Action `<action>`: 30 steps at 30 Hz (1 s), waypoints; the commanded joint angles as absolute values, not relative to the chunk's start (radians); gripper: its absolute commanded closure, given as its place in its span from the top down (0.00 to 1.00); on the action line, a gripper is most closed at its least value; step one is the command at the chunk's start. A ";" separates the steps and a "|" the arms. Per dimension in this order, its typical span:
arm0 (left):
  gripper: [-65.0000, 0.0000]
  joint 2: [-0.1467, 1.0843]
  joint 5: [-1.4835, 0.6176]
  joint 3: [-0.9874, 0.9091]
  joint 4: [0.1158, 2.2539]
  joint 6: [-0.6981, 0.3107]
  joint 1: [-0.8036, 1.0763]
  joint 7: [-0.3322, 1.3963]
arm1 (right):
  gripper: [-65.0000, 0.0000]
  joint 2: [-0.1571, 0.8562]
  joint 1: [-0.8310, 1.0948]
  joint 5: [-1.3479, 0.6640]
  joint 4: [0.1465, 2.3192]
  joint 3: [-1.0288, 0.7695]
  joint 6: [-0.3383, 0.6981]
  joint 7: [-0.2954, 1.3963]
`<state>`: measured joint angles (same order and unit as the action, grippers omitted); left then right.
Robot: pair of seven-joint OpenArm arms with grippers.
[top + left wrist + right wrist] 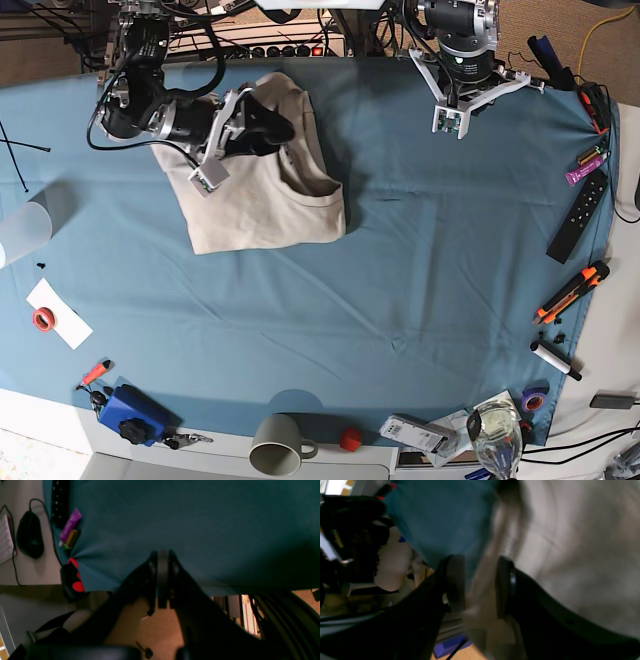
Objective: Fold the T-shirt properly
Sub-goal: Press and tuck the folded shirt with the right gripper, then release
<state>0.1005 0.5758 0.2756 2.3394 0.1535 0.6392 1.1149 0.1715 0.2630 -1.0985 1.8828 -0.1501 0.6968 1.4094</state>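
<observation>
R fingers (456,582) apart, over T-shirt (262,195); L fingers (162,560) together; shirt beige, partly folded, wrinkled

- The left pincer (163,562), its two dark fingers pressed together with nothing between them, hovers over a teal cloth (200,525) draping the worktop.
- Far to its left, a purple tube (70,525) lies beside a black remote (60,502).
- Beyond the cloth's edge sits a black mouse (29,535).

T-shirt (262,200) | beige, folded, wrinkled | flat on blue cloth, far-left area
</observation>
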 commanded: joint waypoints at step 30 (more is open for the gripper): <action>0.00 0.101 0.565 0.252 2.356 0.161 0.642 0.968 | 0.35 0.194 0.155 -0.854 1.712 -0.210 0.698 1.357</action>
